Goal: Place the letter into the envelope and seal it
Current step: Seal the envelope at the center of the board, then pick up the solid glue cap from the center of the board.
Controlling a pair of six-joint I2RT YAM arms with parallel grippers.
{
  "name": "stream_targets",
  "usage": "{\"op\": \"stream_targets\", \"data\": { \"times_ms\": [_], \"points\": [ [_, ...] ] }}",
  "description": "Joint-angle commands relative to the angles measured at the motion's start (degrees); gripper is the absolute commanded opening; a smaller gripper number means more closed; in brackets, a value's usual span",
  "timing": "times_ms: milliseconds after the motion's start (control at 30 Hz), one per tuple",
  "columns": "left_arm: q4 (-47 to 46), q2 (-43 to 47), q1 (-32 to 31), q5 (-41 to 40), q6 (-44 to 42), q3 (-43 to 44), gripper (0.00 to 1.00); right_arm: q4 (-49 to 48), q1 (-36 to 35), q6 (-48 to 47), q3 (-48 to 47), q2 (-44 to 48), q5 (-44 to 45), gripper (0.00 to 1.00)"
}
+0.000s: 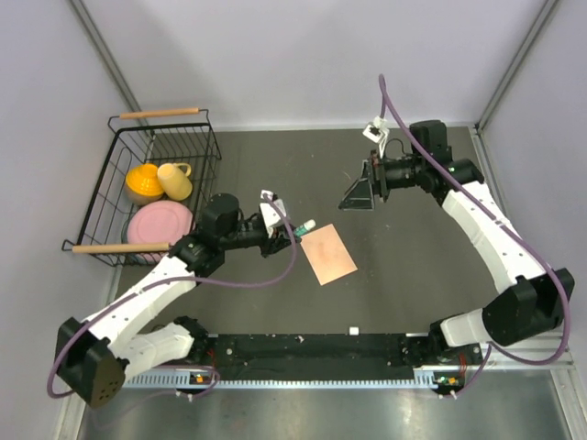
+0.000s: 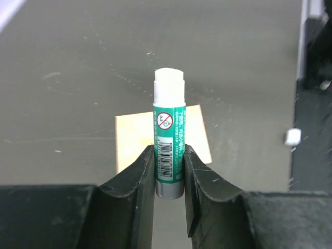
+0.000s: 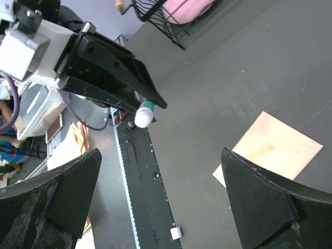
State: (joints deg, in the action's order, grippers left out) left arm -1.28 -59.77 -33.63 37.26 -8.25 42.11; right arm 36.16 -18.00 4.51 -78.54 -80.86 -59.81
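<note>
Overhead and wrist views of the sealing stage, items listed by size.

The dark desk (image 1: 275, 156) carries everything. At its far left stands a wire basket (image 1: 147, 142) holding a pink plate and yellow cups, apart from the work.

The right end effector (image 1: 358, 194) hangs above the desk beyond the envelope, fingers spread wide and holding nothing. The left end effector (image 2: 169, 155) pinches the glue stick by its lower barrel, poised just off the envelope's far-left corner.

The envelope (image 1: 328, 255) lies flat on the desk at centre, a plain peach rectangle between the two arms. No separate letter shows in any view, so it is probably already inside. Whether the flap is folded down cannot be told.

The glue stick (image 2: 169, 124), green-labelled, has its white tip bare and pointing toward the envelope. A small white piece (image 1: 352, 331), possibly its cap, lies near the front rail.

Judged remaining: apply glue to the flap and press it closed.
</note>
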Motion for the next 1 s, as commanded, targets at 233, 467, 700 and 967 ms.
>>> {"op": "stream_targets", "data": {
  "times_ms": [233, 467, 700, 967],
  "points": [
    [26.1, 13.0, -10.2, -17.0, -63.4, 3.1, 0.00, 9.9, -14.4, -4.2, -3.5, -4.3, -2.2, 0.96],
    [27.3, 14.4, -15.9, -22.1, -71.6, 2.2, 0.00, 10.7, -19.7, -6.3, -8.0, -10.9, -1.8, 0.94],
    [34.7, 19.7, -15.9, -17.7, -70.1, -1.6, 0.00, 25.3, -18.0, -26.0, 2.1, -4.7, 9.8, 0.91],
    [41.3, 26.3, -15.8, -12.9, -54.8, -3.9, 0.00, 28.4, -19.0, -42.6, 20.8, 11.3, 23.3, 0.86]
  ]
}}
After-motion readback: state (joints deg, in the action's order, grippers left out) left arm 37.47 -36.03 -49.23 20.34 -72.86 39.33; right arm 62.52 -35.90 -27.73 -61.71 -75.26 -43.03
